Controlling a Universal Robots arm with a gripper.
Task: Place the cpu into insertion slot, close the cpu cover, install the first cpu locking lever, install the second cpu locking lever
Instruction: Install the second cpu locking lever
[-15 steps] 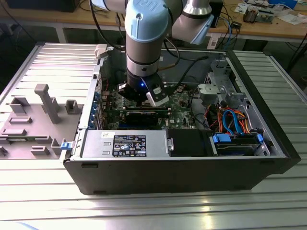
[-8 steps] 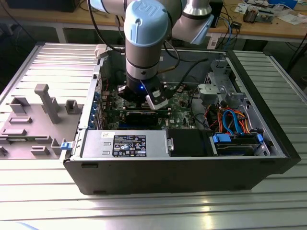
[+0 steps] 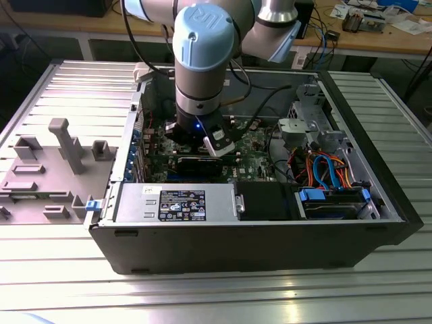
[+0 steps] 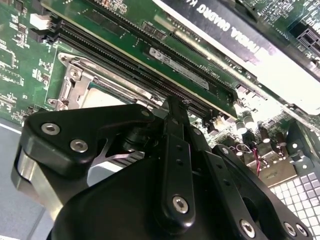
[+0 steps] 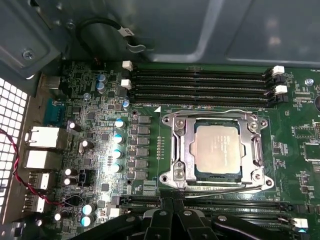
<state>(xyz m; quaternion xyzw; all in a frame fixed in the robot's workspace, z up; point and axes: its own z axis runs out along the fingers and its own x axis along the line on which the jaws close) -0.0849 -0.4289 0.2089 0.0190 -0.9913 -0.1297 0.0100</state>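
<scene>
The cpu (image 5: pixel 217 148), a square chip with a silver-grey top, lies flat in the insertion slot (image 5: pixel 194 172) on the green motherboard. The cpu cover (image 5: pixel 181 150), a silver frame, lies down around it, with the chip showing through its window. Thin metal levers run along two opposite sides of the frame. My gripper (image 5: pixel 168 202) is shut, its black fingertips together just off one lever-side edge of the socket. In the second wrist view the gripper (image 4: pixel 172 105) stands over the socket corner (image 4: pixel 75 82). In the exterior view the gripper (image 3: pixel 190 133) is down inside the open computer case.
Black memory slots (image 5: pixel 200 82) run along the socket's far side, with capacitors (image 5: pixel 119 137) beside it. A graphics card (image 4: pixel 240 30) is close by. The case also holds a power supply (image 3: pixel 175 202) and a drive bay with blue and orange cables (image 3: pixel 334 199). A grey fixture plate (image 3: pixel 47 169) lies outside, at the exterior view's left.
</scene>
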